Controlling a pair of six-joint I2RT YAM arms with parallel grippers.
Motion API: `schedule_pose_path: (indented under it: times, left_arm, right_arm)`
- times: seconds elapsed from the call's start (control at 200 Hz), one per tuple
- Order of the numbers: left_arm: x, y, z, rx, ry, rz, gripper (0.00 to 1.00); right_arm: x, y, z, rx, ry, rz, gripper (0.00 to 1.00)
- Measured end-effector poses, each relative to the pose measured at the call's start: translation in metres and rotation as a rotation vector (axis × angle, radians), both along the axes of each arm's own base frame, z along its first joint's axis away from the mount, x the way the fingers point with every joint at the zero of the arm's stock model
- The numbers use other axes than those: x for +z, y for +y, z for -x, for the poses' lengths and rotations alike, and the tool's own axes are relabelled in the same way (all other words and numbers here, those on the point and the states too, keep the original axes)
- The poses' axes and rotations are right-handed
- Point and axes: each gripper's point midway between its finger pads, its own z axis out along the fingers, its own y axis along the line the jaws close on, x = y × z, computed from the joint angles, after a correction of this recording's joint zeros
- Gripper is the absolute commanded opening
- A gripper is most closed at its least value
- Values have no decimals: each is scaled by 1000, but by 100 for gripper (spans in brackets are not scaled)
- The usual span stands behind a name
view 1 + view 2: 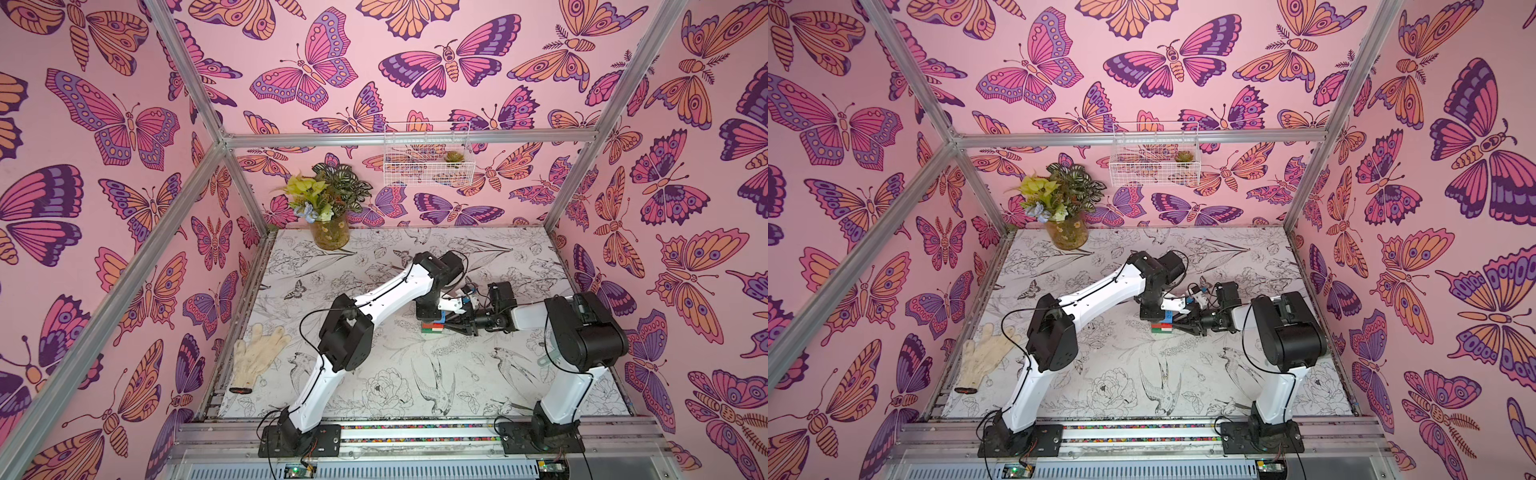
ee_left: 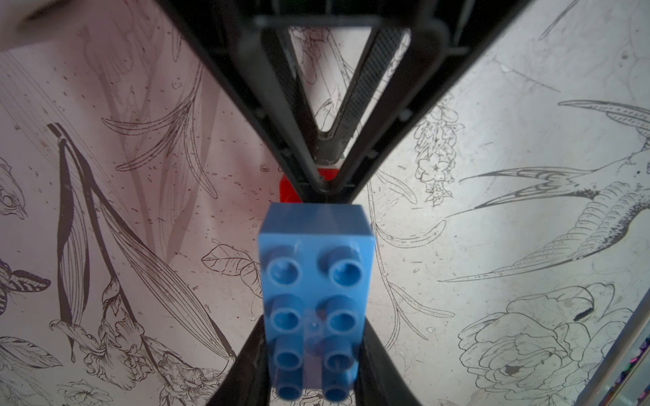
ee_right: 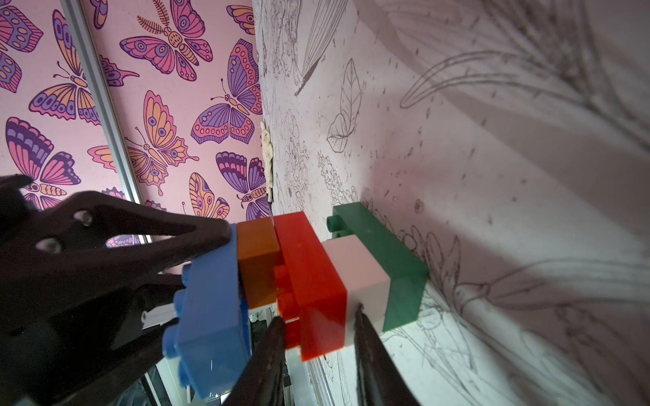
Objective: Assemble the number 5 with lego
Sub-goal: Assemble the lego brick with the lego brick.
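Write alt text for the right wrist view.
A five-brick lego stack stands on the flower-printed table: green brick at the base, then white brick, red brick, orange brick and blue brick on top. The left gripper clamps the blue brick, while the right gripper straddles the red brick. Pink butterfly wallpaper fills the background.

The 5 stands near the middle of the tabletop, five studded bricks stacked studs up. A long green brick lies flat at the bottom, with a short white brick on one end, the other end's studs bare, and a long red brick spanning above. A short orange brick sits on the red's opposite end, topped by a long blue brick; whether that one is pressed fully home cannot be told.
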Motion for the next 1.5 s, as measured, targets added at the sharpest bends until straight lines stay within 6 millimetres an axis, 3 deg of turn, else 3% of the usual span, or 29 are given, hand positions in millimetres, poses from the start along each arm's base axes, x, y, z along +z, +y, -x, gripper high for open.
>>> schedule_pose_path:
  times: [0.225,0.295,0.31,0.35,0.371,1.147,1.497]
  left_arm:
    - [-1,0,-1,4,-3,-6,42]
    - [-11,0,1,4,13,-21,47]
    - [-13,0,1,3,17,-26,54]
    - [-22,3,4,7,35,-53,94]
    - [-25,5,6,4,45,-62,100]
    - [-20,5,-1,24,31,-46,100]
    - [16,1,-19,56,-56,55,100]
  right_arm:
    - [0,0,0,1,-10,8,34]
    - [0,3,1,8,-23,14,34]
    - [0,3,1,9,-24,15,34]
    - [0,4,1,12,-24,15,34]
    - [0,3,2,13,-23,15,34]
    - [0,3,1,7,-23,33,36]
    - [0,3,2,-3,-21,63,40]
